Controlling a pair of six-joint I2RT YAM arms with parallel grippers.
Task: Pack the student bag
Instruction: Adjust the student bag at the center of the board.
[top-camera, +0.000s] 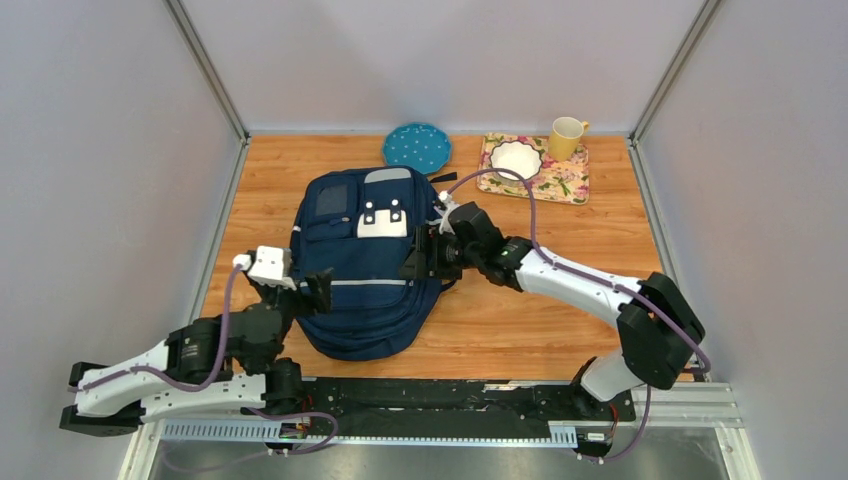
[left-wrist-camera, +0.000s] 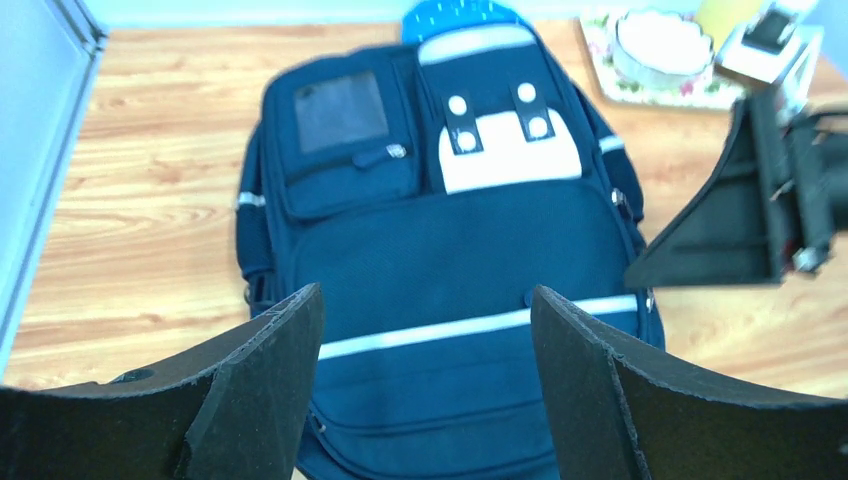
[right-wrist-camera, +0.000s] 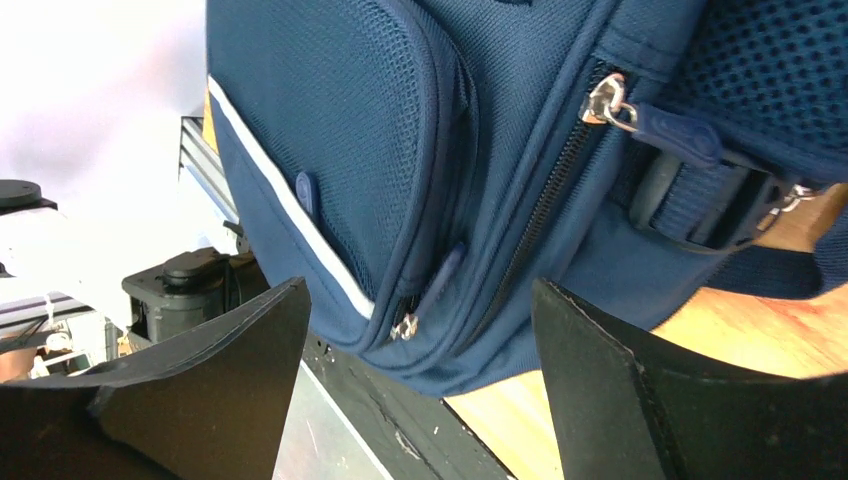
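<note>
The student bag (top-camera: 365, 262) lies flat in the middle of the wooden table, navy blue with a white patch (top-camera: 382, 222) and a pale stripe. Its zips look shut. My left gripper (top-camera: 318, 292) hovers open at the bag's lower left edge; in the left wrist view the bag (left-wrist-camera: 440, 240) fills the space beyond the spread fingers (left-wrist-camera: 270, 380). At the bag's right side my right gripper (top-camera: 415, 255) stands open, nothing between its fingers (right-wrist-camera: 600, 370). The right wrist view shows the bag's side (right-wrist-camera: 400, 160) with a zip pull (right-wrist-camera: 404, 325) just ahead of the jaws.
At the table's back stand a blue dotted plate (top-camera: 417, 147), a floral tray (top-camera: 570, 183) with a white bowl (top-camera: 516, 158), and a yellow mug (top-camera: 566, 136). Grey walls close in left and right. A black rail (top-camera: 450, 400) runs along the near edge.
</note>
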